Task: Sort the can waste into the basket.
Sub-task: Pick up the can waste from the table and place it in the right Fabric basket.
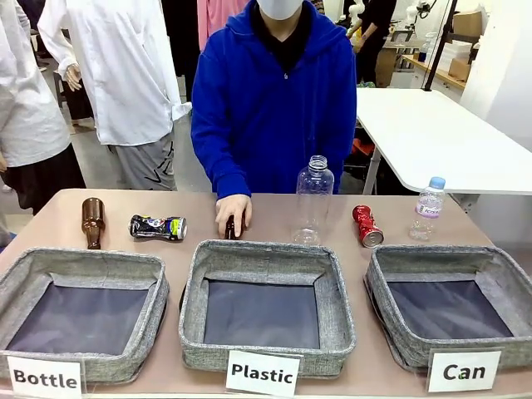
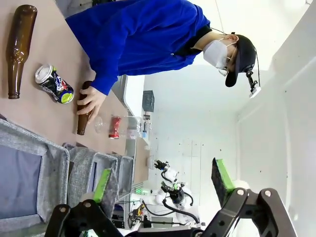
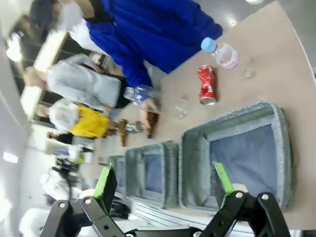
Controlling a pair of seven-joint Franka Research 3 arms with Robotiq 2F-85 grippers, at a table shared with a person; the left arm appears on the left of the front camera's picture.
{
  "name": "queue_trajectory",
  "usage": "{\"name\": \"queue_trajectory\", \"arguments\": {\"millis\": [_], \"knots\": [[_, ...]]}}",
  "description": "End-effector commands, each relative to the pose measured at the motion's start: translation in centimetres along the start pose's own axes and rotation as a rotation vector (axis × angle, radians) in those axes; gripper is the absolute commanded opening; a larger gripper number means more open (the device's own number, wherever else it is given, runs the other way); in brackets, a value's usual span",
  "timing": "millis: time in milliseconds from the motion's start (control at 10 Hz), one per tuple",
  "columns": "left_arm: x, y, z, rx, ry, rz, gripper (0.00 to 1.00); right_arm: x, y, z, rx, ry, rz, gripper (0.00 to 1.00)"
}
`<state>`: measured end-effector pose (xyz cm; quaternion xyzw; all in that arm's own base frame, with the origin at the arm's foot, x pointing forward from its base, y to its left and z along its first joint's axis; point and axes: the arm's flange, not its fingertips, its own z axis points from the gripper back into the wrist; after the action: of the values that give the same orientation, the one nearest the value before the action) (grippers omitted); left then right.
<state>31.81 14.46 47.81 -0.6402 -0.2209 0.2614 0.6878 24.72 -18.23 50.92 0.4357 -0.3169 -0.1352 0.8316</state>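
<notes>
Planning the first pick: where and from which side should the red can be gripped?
Probably take the red can across its dented middle, from straight above, closing on its two long sides. It lies on its side, silver end toward the basket; the tall bottle and small bottle stand apart from it.

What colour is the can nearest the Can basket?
The can is shiny red with a silver end; front view shows it best.

Person's hand [image 1: 233,212] hides most of a brown bottle [image 1: 230,227]

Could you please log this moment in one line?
left gripper open | right gripper open | red can, dark can on table | basket empty
</notes>
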Motion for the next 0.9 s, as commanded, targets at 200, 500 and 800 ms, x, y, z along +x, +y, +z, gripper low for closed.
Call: {"name": "queue_trajectory", "arguments": {"millis": [200, 500, 800], "knots": [[0.0, 0.0, 0.1, -0.003, 0.011, -0.018, 1.0, 0.6, 9.5, -8.0, -0.401, 0.185, 0.201, 1.0], [0.0, 0.0, 0.1, -0.003, 0.011, -0.018, 1.0, 0.5, 14.8, -16.3, -0.575, 0.26, 0.386, 1.0], [0.5, -0.1, 1.2, 0.007, 0.053, -0.004, 1.0, 0.1, 16.5, -23.5, -0.655, 0.334, 0.503, 1.0]]}}
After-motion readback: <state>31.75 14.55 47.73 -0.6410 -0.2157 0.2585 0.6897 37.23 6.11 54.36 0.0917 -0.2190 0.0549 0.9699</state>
